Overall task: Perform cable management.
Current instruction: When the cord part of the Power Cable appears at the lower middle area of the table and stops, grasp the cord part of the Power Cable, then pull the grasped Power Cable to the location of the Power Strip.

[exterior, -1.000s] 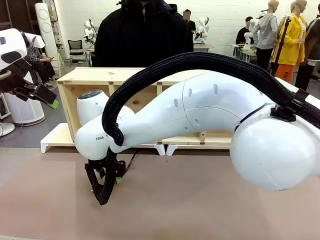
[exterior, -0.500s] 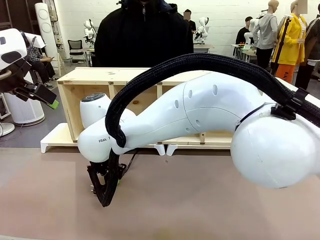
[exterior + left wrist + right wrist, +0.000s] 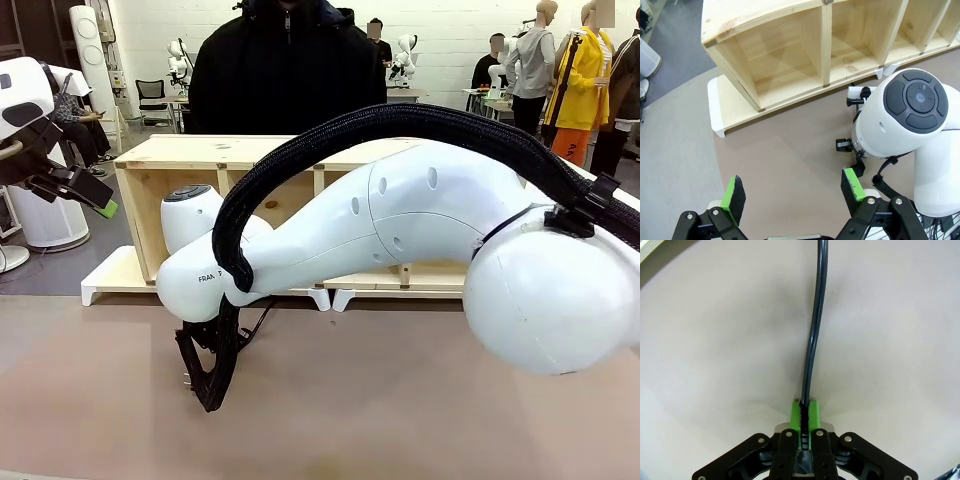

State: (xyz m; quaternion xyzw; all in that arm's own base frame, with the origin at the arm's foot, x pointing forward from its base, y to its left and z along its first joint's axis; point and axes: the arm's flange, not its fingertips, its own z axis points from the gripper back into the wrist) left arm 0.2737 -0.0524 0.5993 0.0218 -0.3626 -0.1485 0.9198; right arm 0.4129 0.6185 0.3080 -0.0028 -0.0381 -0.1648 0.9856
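The right tool (image 3: pixel 805 411) was clenched on the cable (image 3: pixel 815 330), its two green pads pressed together with the thin black cord caught between them at the very tips. From the pads the cable ran straight away across the bare desk (image 3: pixel 715 340), with one gentle bend, and left the top of the wrist picture; its far end and plug could not be seen. In the front view this tool (image 3: pixel 205 375) pointed down, close to the desk, near the foot of the wooden shelf (image 3: pixel 200 160), with a person standing behind.

The left tool (image 3: pixel 792 186) was released, its pads spread wide with nothing between them, held high and well apart from the cable.

The likely trouble lay in the grip: the cord is smooth and much thinner than the pads, and it sat near their ends, so a quick pull might let it slide out. As the far end was hidden, a long drag could also draw it taut against whatever held it. The right arm's own ribbed hose hung beside the tool and could snag.
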